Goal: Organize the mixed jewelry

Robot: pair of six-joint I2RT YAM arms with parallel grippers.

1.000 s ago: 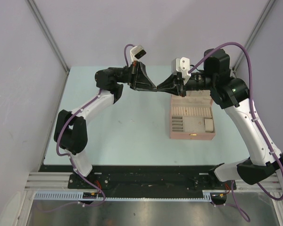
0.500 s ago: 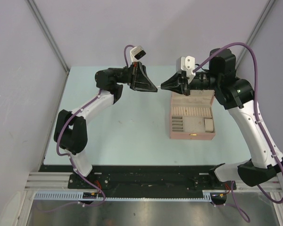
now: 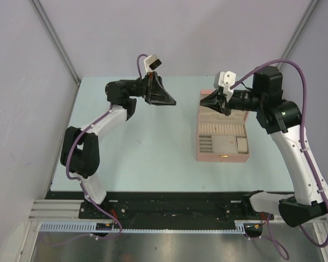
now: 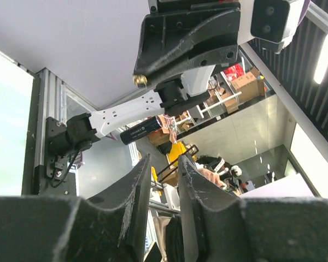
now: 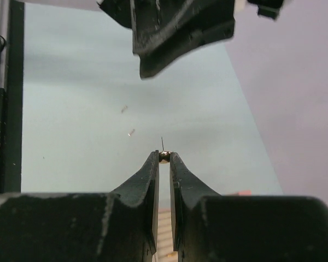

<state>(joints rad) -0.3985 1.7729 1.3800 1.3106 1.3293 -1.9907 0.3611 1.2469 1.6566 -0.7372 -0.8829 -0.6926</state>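
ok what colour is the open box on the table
The box is pink, with a paler lining inside; it shows best in the top view.

Soft, even light; faint shadows on the bench (image 3: pixel 153 142); wrist-view foregrounds dark and slightly blurred; a strip lamp (image 4: pixel 323 52) glares brightly

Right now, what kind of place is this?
Probably a robot lab: a left arm and a right arm bolted to a table, plain walls around it, and cluttered shelves and a strip light in the left wrist view.
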